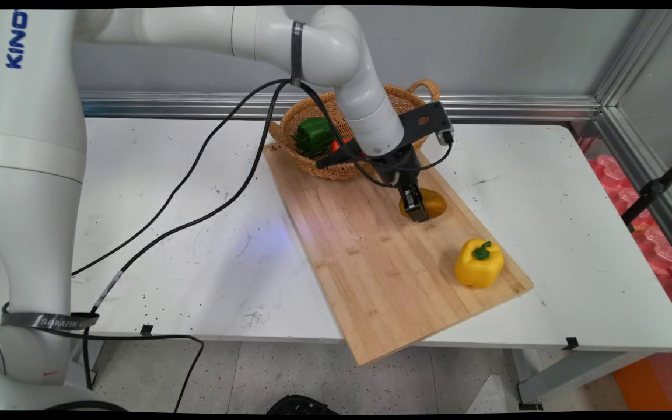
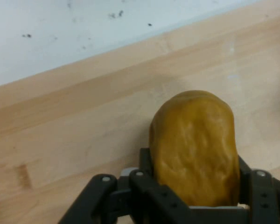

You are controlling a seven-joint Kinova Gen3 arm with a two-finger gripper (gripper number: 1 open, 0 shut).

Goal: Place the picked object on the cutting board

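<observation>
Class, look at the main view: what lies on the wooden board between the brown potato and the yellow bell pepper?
Nothing: in the main view, only bare wooden cutting board separates the brown potato from the yellow bell pepper.

I'm seeing even, bright overhead light on the table [image 1: 167, 192] in the main view, soft shadows only, slight barrel bend at frame edges; hand view is soft-focus, the potato [image 2: 193, 144] mildly blurred.
</observation>
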